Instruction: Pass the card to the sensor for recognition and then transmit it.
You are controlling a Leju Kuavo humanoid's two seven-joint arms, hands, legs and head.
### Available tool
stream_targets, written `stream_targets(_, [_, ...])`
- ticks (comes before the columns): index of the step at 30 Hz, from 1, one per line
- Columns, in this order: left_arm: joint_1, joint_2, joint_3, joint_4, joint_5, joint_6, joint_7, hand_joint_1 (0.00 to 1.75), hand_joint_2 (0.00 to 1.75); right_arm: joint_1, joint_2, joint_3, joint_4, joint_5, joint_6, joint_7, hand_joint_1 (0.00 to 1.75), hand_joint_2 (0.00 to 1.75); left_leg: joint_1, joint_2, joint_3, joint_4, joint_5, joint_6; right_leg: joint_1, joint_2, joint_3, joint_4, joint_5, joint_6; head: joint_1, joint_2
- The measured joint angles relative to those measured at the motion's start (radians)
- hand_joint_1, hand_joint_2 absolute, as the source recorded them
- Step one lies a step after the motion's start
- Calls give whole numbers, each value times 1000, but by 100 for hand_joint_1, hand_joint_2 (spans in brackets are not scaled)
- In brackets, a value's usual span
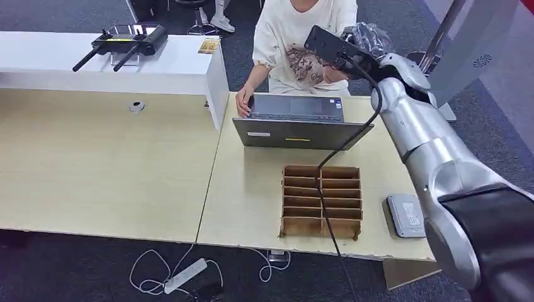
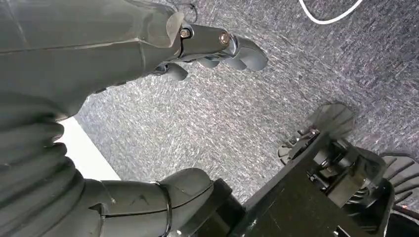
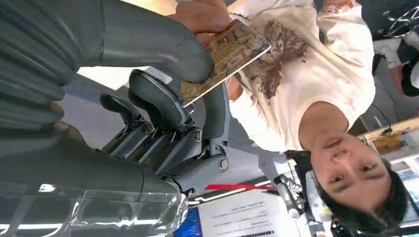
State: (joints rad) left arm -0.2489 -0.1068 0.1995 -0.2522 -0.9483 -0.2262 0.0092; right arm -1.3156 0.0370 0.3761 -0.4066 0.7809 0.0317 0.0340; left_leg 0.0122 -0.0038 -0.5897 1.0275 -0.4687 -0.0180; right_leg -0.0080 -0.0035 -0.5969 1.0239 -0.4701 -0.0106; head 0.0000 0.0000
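Observation:
My right hand (image 1: 367, 39) is raised over the far side of the table, in front of a seated person (image 1: 302, 38). In the right wrist view this hand (image 3: 168, 98) pinches a gold patterned card (image 3: 228, 53) between thumb and fingers. The person's hand (image 3: 203, 15) touches the card's far end. The grey sensor pad (image 1: 405, 215) lies flat near the table's front right edge, well below and behind my right hand. My left hand (image 2: 197, 54) hangs over the carpet, fingers apart from the thumb and nothing in it.
An open laptop (image 1: 296, 123) stands between me and the person, whose other hand (image 1: 243, 100) rests on its corner. A cardboard divider box (image 1: 321, 201) sits beside the sensor, with a black cable (image 1: 327, 207) across it. A remote controller (image 1: 123, 43) lies on the white counter.

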Motion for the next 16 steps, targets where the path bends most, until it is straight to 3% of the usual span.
stream_targets(1, [0, 0, 0, 0, 0, 0, 0, 0, 175, -1, 0, 0, 2, 5, 0, 0, 152, 175, 0, 0, 0, 0, 0, 0, 0, 0, 0, 0, 0, 0, 0, 0])
stream_targets(2, [0, 0, 0, 0, 0, 0, 0, 0, 175, -1, 0, 0, 5, 8, 0, 0, 21, 175, 0, 0, 0, 0, 0, 0, 0, 0, 0, 0, 0, 0, 0, 0])
stream_targets(4, [0, -1, 0, 0, 0, 0, -1, 0, 175, -2, 0, 0, 6, 11, 0, 0, 0, 175, 0, 0, 0, 0, 0, 0, 0, 0, 0, 0, 0, 0, 0, 0])
stream_targets(16, [0, -3, 0, 0, 3, 0, -2, 0, 175, -3, -2, -10, 14, 7, -18, -11, 0, 175, 0, 0, 0, 0, 0, 0, 0, 0, 0, 0, 0, 0, 0, 0])
